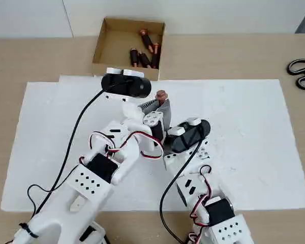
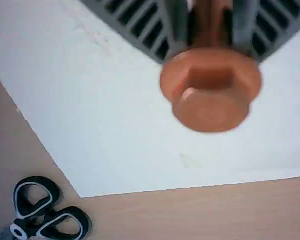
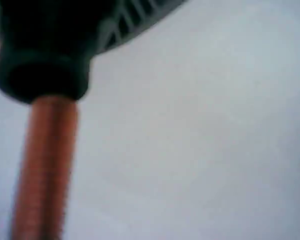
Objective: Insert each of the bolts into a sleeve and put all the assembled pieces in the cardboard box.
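Centre of the high view: left gripper (image 1: 160, 108) pinches the bolt (image 1: 161, 95) by its shaft. Right gripper (image 1: 161, 136) clamps the sleeve (image 3: 40, 55), with the bolt's threaded end at its mouth. Box (image 1: 99, 46), top centre, holds assembled pieces (image 1: 144, 53).

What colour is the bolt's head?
Copper-orange: the bolt head shows best in the left wrist view.
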Tool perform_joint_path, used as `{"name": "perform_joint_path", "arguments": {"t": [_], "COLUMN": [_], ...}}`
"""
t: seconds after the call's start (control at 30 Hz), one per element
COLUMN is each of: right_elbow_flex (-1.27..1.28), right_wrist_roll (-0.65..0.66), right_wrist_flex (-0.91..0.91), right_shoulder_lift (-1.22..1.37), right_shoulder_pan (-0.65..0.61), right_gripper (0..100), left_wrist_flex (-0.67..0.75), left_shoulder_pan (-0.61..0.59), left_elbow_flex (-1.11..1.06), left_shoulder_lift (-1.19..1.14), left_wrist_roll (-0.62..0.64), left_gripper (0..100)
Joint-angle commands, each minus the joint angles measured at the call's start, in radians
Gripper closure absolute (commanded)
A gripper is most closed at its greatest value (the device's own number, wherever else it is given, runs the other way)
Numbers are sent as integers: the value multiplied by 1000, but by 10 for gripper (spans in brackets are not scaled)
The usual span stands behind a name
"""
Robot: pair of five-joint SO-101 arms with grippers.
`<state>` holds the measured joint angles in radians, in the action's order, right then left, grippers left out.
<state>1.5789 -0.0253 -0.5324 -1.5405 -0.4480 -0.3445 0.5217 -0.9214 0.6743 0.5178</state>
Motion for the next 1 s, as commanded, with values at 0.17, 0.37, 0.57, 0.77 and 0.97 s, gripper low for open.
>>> {"name": "perform_joint_path", "arguments": {"t": [0.17, 0.37, 0.57, 0.77, 0.97], "right_elbow_flex": [-5, -5, -5, -5, -5], "right_wrist_roll": [-9, -9, -9, -9, -9], "right_wrist_flex": [24, 24, 24, 24, 22], "right_shoulder_lift": [-21, -21, -21, -21, -21], "right_shoulder_pan": [-1, -1, -1, -1, -1], "right_gripper": [995, 995, 995, 995, 995], "left_wrist_flex": [2, -3, -52, -54, -41], "left_shoulder_pan": [14, 41, 41, 38, 37], "left_elbow_flex": [16, 22, 19, 18, -4], "left_shoulder_lift": [40, 68, 91, 91, 89], "left_wrist_roll": [20, 15, 14, -5, -15], "left_gripper": [994, 994, 994, 994, 994]}}
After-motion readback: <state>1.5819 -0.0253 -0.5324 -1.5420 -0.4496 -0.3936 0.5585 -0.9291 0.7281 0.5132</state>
